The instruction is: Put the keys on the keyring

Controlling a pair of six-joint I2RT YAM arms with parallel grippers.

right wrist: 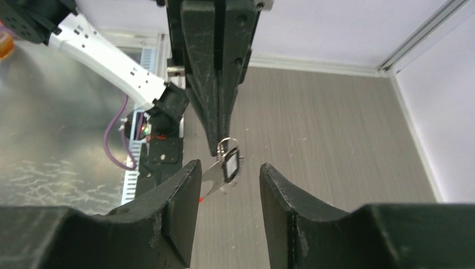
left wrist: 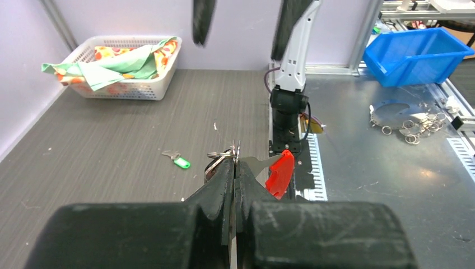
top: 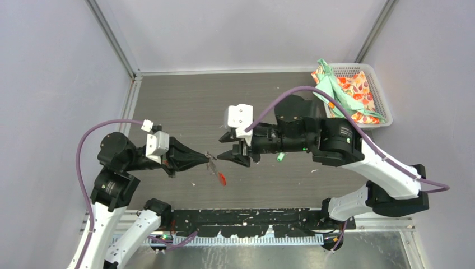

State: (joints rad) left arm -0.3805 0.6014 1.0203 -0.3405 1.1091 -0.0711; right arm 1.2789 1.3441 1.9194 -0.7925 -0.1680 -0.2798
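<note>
Hanging from left pincer (left wrist: 234,162), keyring (left wrist: 279,172) points downward.

Bright, even light, faint shadows, mild glare on the metal deck (right wrist: 50,168), foregrounds soft.

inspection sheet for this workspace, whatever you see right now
surface: dark wood-grain table, a few white specks near the front.
job's things: keyring pinched in the air, its red tab hanging; black-tagged key hangs at the ring; green-tagged key lies on the table.
clutter: white basket with patterned cloth, far right corner.
grippers: left end effector shut on the keyring; right end effector open, facing it, holding nothing.
cables: purple cable looped over each arm, clear of the keys.
surroundings: grey walls; blue bin and loose rings on the metal bench alongside.
</note>
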